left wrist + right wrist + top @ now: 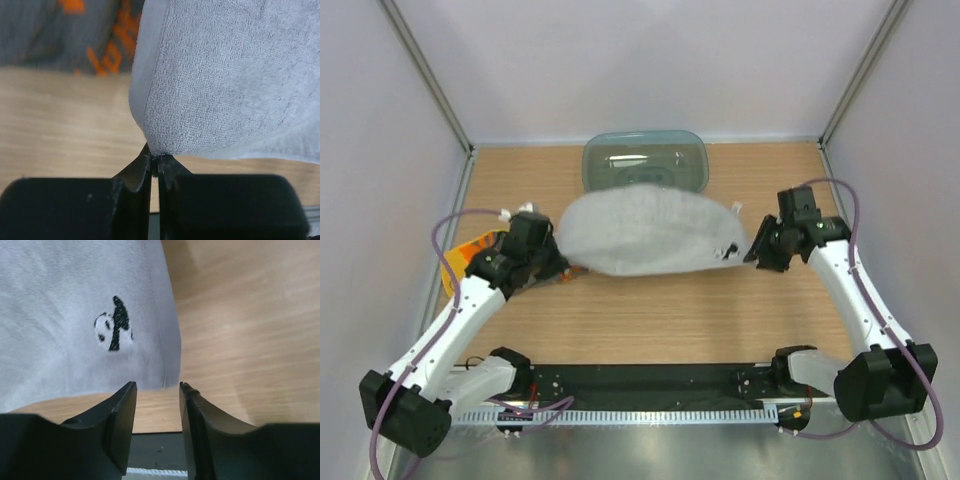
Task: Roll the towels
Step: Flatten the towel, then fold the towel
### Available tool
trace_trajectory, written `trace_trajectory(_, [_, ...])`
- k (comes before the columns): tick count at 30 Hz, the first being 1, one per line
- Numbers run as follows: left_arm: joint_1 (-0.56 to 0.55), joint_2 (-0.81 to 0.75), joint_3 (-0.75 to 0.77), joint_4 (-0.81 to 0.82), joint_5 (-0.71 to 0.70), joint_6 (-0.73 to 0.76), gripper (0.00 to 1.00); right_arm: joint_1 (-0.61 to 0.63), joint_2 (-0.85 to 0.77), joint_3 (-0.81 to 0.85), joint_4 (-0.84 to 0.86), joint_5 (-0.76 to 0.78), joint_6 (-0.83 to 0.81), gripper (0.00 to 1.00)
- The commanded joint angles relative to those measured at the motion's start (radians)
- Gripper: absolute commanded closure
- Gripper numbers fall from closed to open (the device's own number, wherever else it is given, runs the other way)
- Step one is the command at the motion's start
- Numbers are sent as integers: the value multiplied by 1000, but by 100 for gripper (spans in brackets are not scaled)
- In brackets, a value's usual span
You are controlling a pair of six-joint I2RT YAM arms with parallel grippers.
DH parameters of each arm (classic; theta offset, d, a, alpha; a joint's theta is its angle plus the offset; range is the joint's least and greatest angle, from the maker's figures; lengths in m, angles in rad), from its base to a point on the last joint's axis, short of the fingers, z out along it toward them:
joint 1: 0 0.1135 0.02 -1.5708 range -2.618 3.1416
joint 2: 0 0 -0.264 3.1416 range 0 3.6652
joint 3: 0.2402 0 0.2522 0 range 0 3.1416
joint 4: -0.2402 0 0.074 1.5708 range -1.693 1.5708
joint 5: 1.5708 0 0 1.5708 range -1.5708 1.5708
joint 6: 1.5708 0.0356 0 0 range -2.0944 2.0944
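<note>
The grey towel (645, 232) sits partly lifted just in front of the teal tray (650, 160), on the side nearer the arms. The left gripper (155, 162) is clenched on the towel's left corner. The right gripper (157, 390) is released, its jaws apart and empty, with the corner bearing the panda mark (114, 325) just ahead of them. For a good roll, the cloth probably wants laying flat and square first, then turning tightly from one end. There are two towels, this one and the yellow-orange towel (470, 255) left of the tray, and one tray.

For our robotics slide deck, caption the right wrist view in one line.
Right gripper open at a corner of the grey towel, panda mark showing, wooden table beneath.
</note>
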Motion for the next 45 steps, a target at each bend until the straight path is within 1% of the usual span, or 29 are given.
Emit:
trace_trajectory(1, [1, -60, -202, 63, 148, -124, 93, -9, -121, -172, 49, -48, 59, 52])
trace_trajectory(2, [1, -86, -286, 66, 193, -138, 82, -9, -179, -200, 46, -50, 68, 43])
trace_trajectory(3, [1, -97, -314, 66, 211, -152, 67, -9, -207, -227, 47, -49, 83, 19])
trace_trajectory(4, [-1, -114, -341, 72, 231, -175, 39, -8, -227, -256, 44, -46, 88, 13])
trace_trajectory(5, [1, -141, -372, 72, 241, -184, 29, -9, -257, -259, 29, -42, 91, 8])
trace_trajectory(6, [-1, -160, -380, 71, 238, -189, 23, -9, -267, -261, 24, -42, 91, 5])
trace_trajectory(7, [-1, -174, -383, 64, 228, -191, 8, -9, -270, -251, 21, -41, 86, 0])
trace_trajectory(8, [1, -183, -382, 54, 211, -192, 4, -9, -268, -241, 6, -29, 82, 0])
trace_trajectory(9, [1, -195, -363, 42, 171, -188, 2, -9, -262, -230, 0, -19, 76, 0])
trace_trajectory(11, [1, -191, -337, 8, 147, -174, 2, -9, -254, -210, 9, -1, 63, 0])
trace_trajectory(13, [2, -171, -316, 14, 134, -160, 2, -11, -228, -202, 21, 1, 54, 0])
trace_trajectory(15, [1, -131, -297, 28, 93, -139, 6, -9, -192, -202, 50, -15, 50, 0])
trace_trajectory(18, [-1, -88, -276, 15, 91, -128, 9, -8, -155, -205, 69, -7, 37, 0])
trace_trajectory(21, [1, -74, -302, 17, 91, -144, 12, -9, -149, -267, 102, 33, 45, 1])
trace_trajectory(22, [-1, -73, -331, 21, 93, -149, 13, -9, -153, -286, 110, 24, 51, 1])
trace_trajectory(24, [-4, -79, -357, 23, 99, -157, 17, -9, -170, -285, 113, 19, 71, 1])
trace_trajectory(26, [-13, -89, -391, 23, 84, -157, 19, -9, -197, -288, 119, 33, 82, 1])
trace_trajectory(28, [-39, -99, -406, 2, 65, -175, 20, -9, -208, -290, 125, 33, 88, 1])
trace_trajectory(29, [-50, -105, -417, -9, 32, -187, 21, -9, -201, -288, 125, 25, 89, 1])
trace_trajectory(30, [-94, -106, -421, -12, 13, -203, 22, -9, -192, -284, 124, 13, 94, 1])
trace_trajectory(31, [-114, -106, -425, -23, -4, -236, 22, -9, -185, -279, 127, 2, 106, 1])
trace_trajectory(32, [-128, -103, -431, -23, -21, -250, 23, -9, -182, -279, 138, -25, 112, 1])
trace_trajectory(35, [-151, -73, -458, 15, -27, -266, 25, -9, -175, -282, 151, -27, 120, 1])
trace_trajectory(38, [-156, -48, -484, 70, -36, -267, 31, -9, -182, -285, 150, -9, 122, 2])
trace_trajectory(39, [-157, -38, -498, 80, -36, -269, 35, -9, -184, -287, 148, -1, 122, 2])
trace_trajectory(41, [-156, -19, -507, 104, -41, -269, 39, -9, -196, -288, 138, 8, 122, 2])
trace_trajectory(45, [-156, 24, -524, 143, -41, -258, 51, -9, -234, -311, 142, 37, 140, 2])
